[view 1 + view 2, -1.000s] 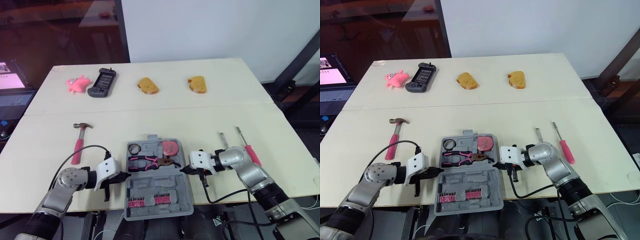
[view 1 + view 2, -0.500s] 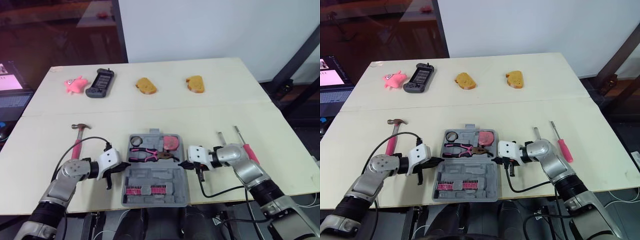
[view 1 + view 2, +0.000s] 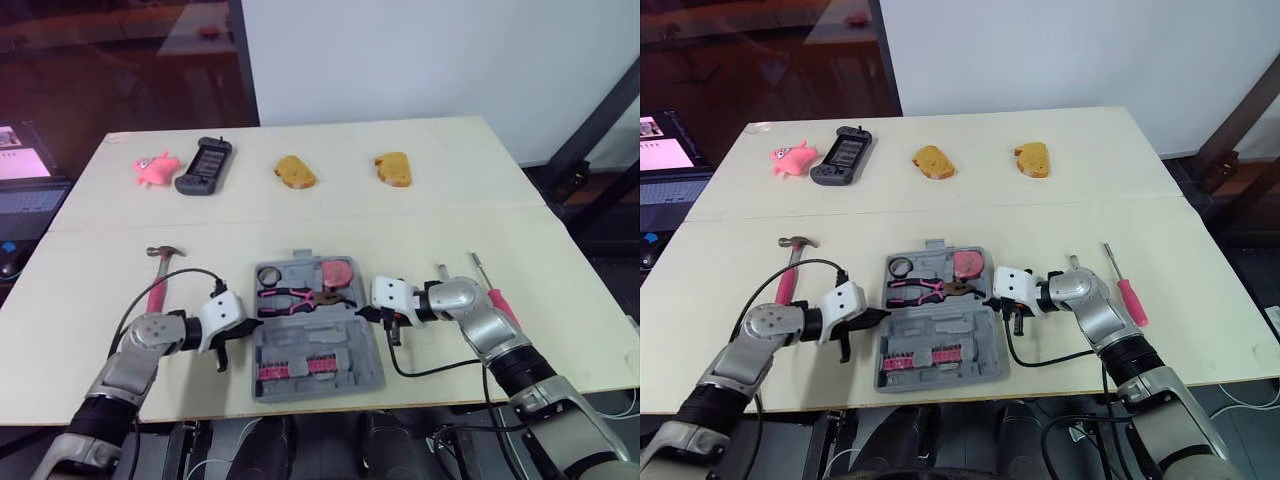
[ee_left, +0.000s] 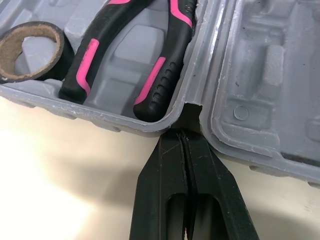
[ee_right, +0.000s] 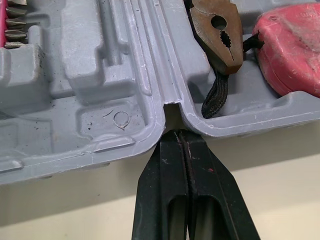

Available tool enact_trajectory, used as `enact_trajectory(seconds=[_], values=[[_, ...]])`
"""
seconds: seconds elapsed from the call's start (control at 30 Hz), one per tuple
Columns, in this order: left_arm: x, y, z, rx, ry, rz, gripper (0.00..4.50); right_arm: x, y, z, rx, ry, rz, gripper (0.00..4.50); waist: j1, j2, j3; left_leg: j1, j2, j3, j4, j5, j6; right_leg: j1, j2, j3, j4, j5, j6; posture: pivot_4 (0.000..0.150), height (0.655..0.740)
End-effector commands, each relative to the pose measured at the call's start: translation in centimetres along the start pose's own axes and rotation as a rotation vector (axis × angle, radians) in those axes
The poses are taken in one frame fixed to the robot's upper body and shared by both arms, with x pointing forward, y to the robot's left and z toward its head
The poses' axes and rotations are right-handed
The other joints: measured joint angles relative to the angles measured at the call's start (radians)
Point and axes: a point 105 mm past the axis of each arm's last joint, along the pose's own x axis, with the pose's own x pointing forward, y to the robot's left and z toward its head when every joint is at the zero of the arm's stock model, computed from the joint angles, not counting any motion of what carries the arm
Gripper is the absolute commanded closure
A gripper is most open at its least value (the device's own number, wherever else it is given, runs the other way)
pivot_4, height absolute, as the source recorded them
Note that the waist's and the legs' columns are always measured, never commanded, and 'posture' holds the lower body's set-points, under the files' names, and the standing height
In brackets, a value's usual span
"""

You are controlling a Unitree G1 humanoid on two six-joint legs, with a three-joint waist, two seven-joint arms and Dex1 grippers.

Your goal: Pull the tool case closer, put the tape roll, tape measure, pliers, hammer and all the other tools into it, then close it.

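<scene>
Left wrist view: left end effector closed against tool case hinge.

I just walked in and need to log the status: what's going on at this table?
The robot has both grippers at the open tool case. The left gripper and right gripper are each shut, fingertips at the hinge notch on their own side. The tape roll, pliers and tape measure lie in the far half. The hammer on the robot's left and a pink-handled screwdriver on its right are not yet packed.
</scene>
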Motion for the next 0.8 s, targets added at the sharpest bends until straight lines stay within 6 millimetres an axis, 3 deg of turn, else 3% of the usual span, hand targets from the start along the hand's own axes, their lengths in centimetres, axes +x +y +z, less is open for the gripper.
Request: enact_trajectory(seconds=[0.03,0.3,0.5,0.8], values=[[1.0,-0.1,1.7,0.043,-0.051,-0.011,4.47,1.0,0.4,1.4,-0.028,-0.047,0.013,4.5,-0.001,0.0,0.0,0.0,0.0,0.0,0.0,0.0,0.0,0.0,0.0,0.0,0.0,0.0,0.0,0.15,0.74],[0.7,0.5,1.4,0.056,-0.024,0.004,4.47,1.3,0.6,1.4,-0.016,-0.047,0.015,4.5,-0.001,0.0,0.0,0.0,0.0,0.0,0.0,0.0,0.0,0.0,0.0,0.0,0.0,0.0,0.0,0.15,0.74],[1.6,1.7,2.3,0.071,-0.037,0.034,4.47,1.9,1.4,1.5,-0.006,-0.052,0.031,4.5,-0.001,-0.001,-0.001,0.0,0.0,0.0,0.0,0.0,0.0,0.0,0.0,0.0,0.0,0.0,0.0,0.15,0.74],[1.5,0.5,1.8,0.066,-0.03,-0.015,4.47,1.7,1.5,1.0,0.016,-0.043,0.018,4.5,-0.002,-0.001,-0.001,0.001,0.0,0.0,0.0,0.0,0.0,0.0,0.0,0.0,0.001,0.0,0.0,0.15,0.74]])
